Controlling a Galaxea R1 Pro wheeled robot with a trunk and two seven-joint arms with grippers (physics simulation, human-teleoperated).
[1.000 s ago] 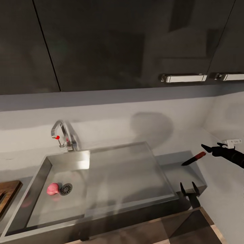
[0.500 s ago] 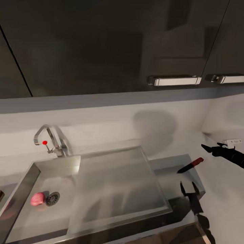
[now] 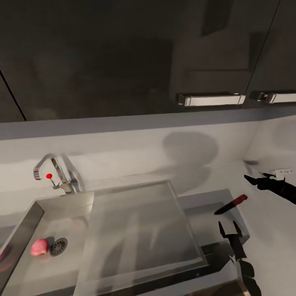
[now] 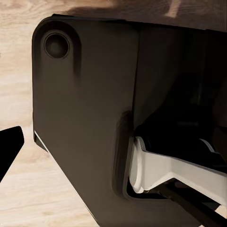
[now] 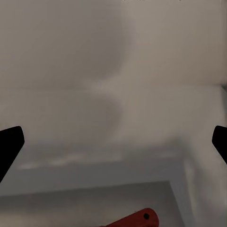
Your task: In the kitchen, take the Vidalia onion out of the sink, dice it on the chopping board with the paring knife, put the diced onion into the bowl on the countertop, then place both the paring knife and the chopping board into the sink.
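Note:
The Vidalia onion [image 3: 40,248], pinkish, lies in the sink [image 3: 24,222] beside the round drain [image 3: 58,246]. The paring knife [image 3: 231,204], with a dark blade and red handle, lies on the grey countertop [image 3: 205,201] right of the drainboard. My right gripper [image 3: 253,179] hovers open just in front of the knife. In the right wrist view its fingertips [image 5: 9,146] stand wide apart, with the knife's red handle [image 5: 142,218] below them. My left gripper [image 3: 227,225] is open and empty to the right of the knife. The chopping board and bowl are out of view.
A chrome tap [image 3: 53,170] with a red knob [image 3: 49,176] stands behind the basin. Black upper cabinets with chrome handles [image 3: 209,99] hang overhead. A pale wall [image 3: 271,234] closes the counter's right end. The left wrist view looks at my dark base [image 4: 85,118] and the wood floor [image 4: 19,94].
The camera has swung right, so the sink and tap slid left in the picture and the chopping board's corner dropped out of view. Onion, knife and both grippers hold their places.

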